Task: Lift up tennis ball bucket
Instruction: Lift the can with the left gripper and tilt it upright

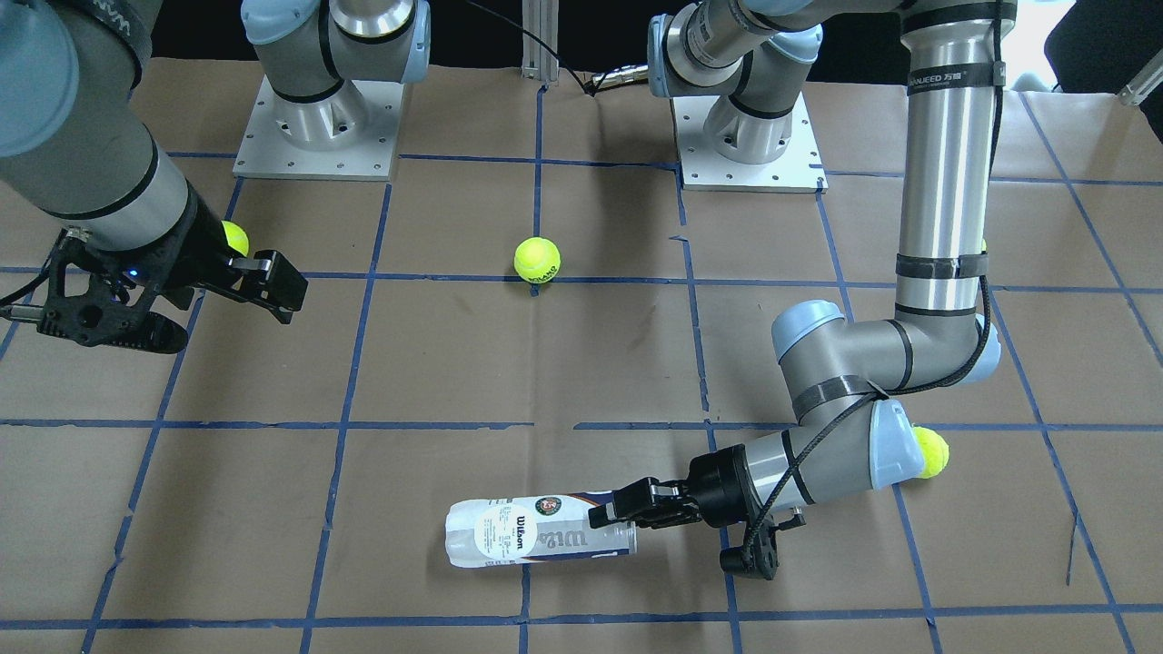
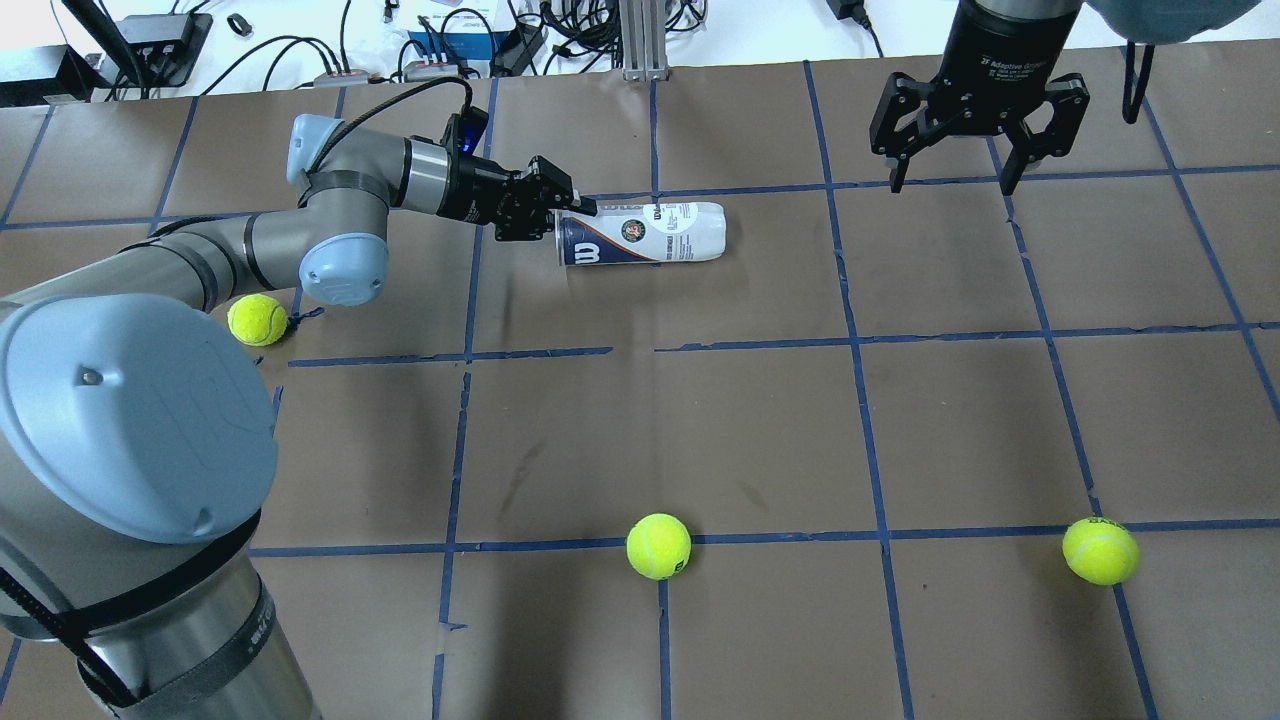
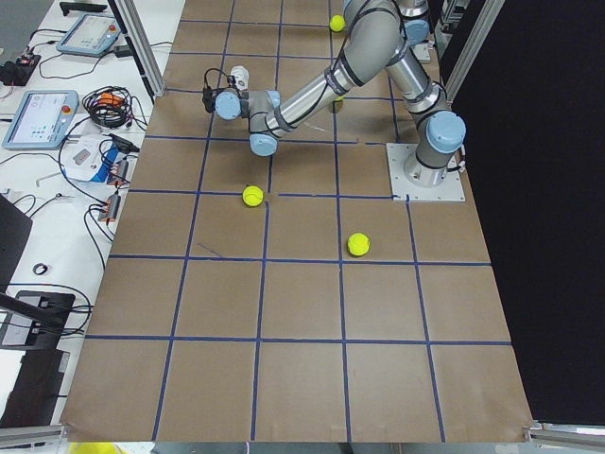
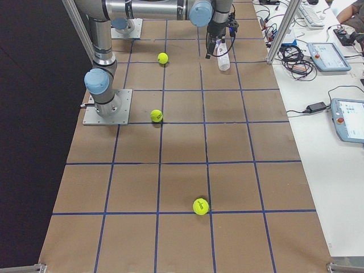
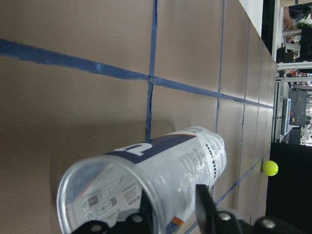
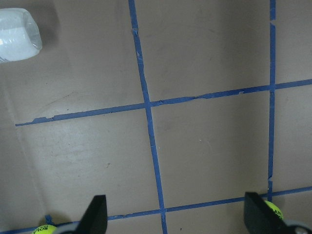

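Observation:
The tennis ball bucket (image 2: 645, 233), a clear tube with a white and navy Wilson label, lies on its side on the brown table. It also shows in the front view (image 1: 536, 538) and the left wrist view (image 5: 161, 170). My left gripper (image 2: 572, 208) is at the tube's open end, closing on its rim, one finger inside and one outside (image 5: 173, 200). My right gripper (image 2: 950, 180) hangs open and empty above the table, well off to the tube's right. In the right wrist view only the tube's closed end (image 6: 17, 34) shows.
Three yellow-green tennis balls lie loose: one beside my left elbow (image 2: 258, 319), one at the near middle (image 2: 658, 546), one at the near right (image 2: 1100, 550). Blue tape lines grid the table. Cables and boxes line the far edge (image 2: 450, 40).

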Robot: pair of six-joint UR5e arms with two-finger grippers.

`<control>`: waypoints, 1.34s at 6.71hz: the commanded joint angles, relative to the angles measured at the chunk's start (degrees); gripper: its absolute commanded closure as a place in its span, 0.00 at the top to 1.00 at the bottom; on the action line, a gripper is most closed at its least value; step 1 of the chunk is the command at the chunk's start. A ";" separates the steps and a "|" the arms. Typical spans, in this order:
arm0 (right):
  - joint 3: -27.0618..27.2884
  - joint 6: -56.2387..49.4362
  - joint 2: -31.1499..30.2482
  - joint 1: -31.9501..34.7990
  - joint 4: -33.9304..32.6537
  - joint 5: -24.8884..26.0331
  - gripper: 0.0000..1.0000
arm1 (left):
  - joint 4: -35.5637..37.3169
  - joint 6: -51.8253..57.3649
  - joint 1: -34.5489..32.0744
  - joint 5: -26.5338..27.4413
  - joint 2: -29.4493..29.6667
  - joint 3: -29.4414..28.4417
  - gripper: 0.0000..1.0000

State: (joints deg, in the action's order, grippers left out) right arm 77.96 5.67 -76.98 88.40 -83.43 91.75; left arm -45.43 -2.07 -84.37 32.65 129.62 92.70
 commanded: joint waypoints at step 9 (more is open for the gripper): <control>-0.35 -0.39 -0.19 -0.07 -0.07 2.01 1.00 | -35.06 -8.40 -14.92 47.84 -9.04 -31.07 0.00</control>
State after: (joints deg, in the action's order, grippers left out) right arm 77.96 5.32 -76.91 88.37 -83.57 92.37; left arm -75.32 -11.31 -96.24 69.05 120.86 65.50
